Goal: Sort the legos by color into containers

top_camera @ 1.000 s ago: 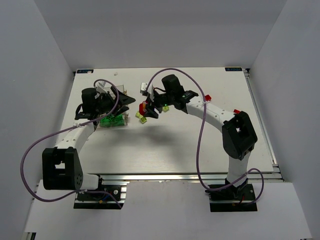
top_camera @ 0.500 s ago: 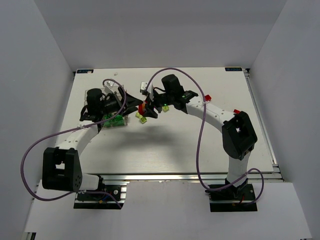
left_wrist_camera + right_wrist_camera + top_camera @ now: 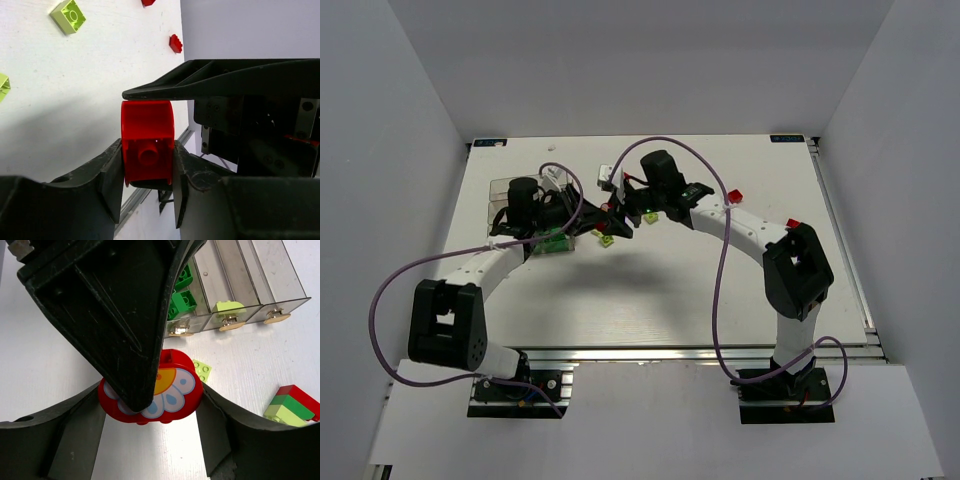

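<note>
Red lego point(image 3: 177, 387), partly hidden behind left pincer point(image 3: 148, 167)

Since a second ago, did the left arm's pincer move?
Yes. The left pincer has swung to the right in the top view, away from the clear tray and over to the red brick.

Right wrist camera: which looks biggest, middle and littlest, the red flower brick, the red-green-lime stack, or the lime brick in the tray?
1. red flower brick, but it sits right at the camera.
2. red-green-lime stack, cut by the edge.
3. lime brick in the tray.
</note>
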{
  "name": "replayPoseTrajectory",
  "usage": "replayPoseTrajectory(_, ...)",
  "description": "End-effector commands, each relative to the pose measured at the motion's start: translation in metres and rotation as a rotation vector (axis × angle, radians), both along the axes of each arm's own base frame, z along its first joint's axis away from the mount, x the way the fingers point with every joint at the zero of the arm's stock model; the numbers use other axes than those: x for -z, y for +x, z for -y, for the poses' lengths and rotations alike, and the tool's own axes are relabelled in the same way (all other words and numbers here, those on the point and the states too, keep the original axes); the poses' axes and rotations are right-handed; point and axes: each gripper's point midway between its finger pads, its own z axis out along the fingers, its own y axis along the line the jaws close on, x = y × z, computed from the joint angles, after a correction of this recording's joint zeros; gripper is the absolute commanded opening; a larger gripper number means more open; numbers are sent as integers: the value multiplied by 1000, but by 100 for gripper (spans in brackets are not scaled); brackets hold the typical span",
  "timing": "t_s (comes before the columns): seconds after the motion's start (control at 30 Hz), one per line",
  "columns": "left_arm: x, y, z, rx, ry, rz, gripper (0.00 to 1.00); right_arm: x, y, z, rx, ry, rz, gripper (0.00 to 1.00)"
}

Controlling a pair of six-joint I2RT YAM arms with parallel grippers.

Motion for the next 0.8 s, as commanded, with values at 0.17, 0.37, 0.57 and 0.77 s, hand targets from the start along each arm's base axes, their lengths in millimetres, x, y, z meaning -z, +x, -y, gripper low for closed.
replayPoseTrajectory(0.17, -12, 11, 1, -3, 74, 51, 13, -28, -6, -4, -20, 64, 38, 27)
replayPoseTrajectory(0.37, -11, 29, -22, -94, 248, 40, 0, -22, 3, 4, 41, 28, 67, 89)
replayPoseTrajectory(0.57, 2, 75, -102, -373, 454, -54, 0, -8, 11, 25, 139, -22, 94, 90)
replayPoseTrajectory(0.77, 5, 124, -187, -779, 646, -282, 0, -8, 19, 52, 248, -32, 111, 89)
